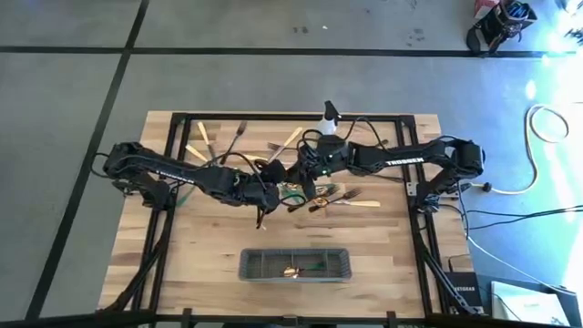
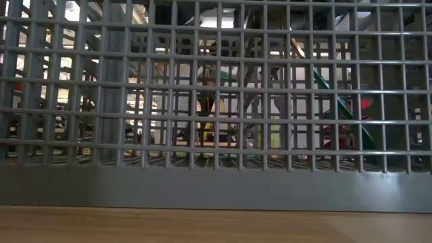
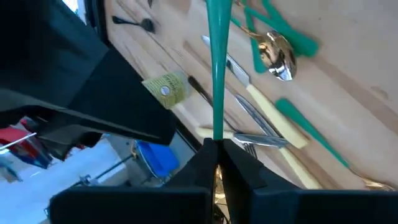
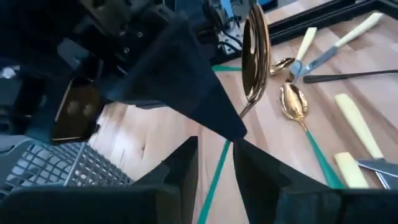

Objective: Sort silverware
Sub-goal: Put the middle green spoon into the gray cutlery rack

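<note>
Silverware lies loose on the far middle of the wooden table: cream-handled pieces point(image 1: 355, 200), a gold spoon with a green handle point(image 3: 277, 53) and others. My left gripper point(image 1: 264, 208) hangs above the table's middle, shut on a green-handled gold spoon point(image 3: 217, 62). My right gripper point(image 1: 303, 182) is just beside it and open. Its two fingers stand on either side of that spoon's green handle point(image 4: 214, 177) without touching it. The grey mesh caddy point(image 1: 296, 264) stands near the front edge with a few pieces inside. My left gripper pinches the spoon between its two fingertips point(image 3: 233, 155) where the green handle narrows toward the gold neck point(image 3: 217, 134). The handle sticks out past the fingertips on one side and the gold bowl point(image 4: 255, 56) on the other. The spoon is lifted clear of the table.
A small spray bottle point(image 1: 329, 117) stands at the table's far edge. A black frame point(image 1: 414, 182) runs around the tabletop. The caddy's mesh wall point(image 2: 216, 182) fills the low view. Bare wood lies between the caddy and the loose silverware.
</note>
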Controlling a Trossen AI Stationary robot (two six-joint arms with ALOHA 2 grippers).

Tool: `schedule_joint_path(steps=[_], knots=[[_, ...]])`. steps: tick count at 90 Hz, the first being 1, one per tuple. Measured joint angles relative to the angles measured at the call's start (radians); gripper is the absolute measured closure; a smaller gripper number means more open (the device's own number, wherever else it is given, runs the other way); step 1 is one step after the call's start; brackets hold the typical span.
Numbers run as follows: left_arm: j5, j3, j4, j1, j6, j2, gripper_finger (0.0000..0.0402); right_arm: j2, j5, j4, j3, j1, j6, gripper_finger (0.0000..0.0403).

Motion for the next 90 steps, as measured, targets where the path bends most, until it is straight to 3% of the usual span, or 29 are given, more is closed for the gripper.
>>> schedule_joint_path(steps=[61,90], knots=[[0.002,0.0,0.096,0.002,0.09,0.0,0.0401,0.0,0.015,-0.059,0.0,0.027,-0.012,0.032],[0.0,0.0,0.128,0.002,0.103,0.0,0.0401,0.0,0.014,-0.071,0.0,0.026,-0.015,0.039]])
